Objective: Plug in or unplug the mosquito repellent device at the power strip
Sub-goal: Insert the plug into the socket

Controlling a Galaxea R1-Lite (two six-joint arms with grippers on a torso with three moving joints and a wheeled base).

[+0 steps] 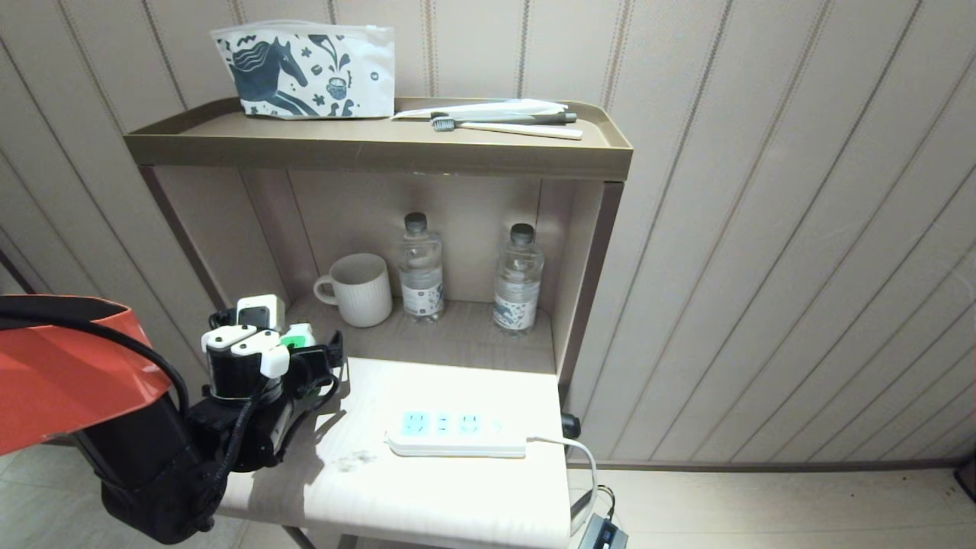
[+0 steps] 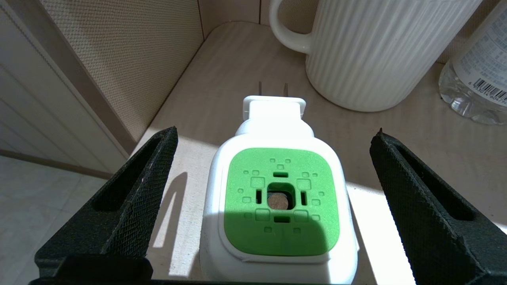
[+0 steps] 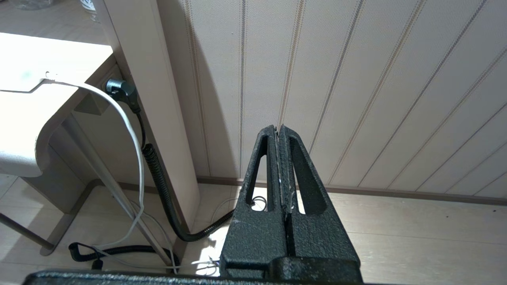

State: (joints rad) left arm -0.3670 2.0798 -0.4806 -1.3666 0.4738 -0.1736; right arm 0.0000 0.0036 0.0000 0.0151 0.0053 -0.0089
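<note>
The mosquito repellent device (image 2: 277,198) stands unplugged, at 9 o'clock from the power strip (image 1: 457,433). Left gripper (image 2: 273,178) fingers open around it; grasp and insertion remain. Right gripper (image 3: 280,158) closed.

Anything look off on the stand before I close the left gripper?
One thing: a dark smudge marks the pale table top just left of the power strip. The mosquito repellent device stands unplugged, prongs bare, between the open left gripper fingers.
</note>
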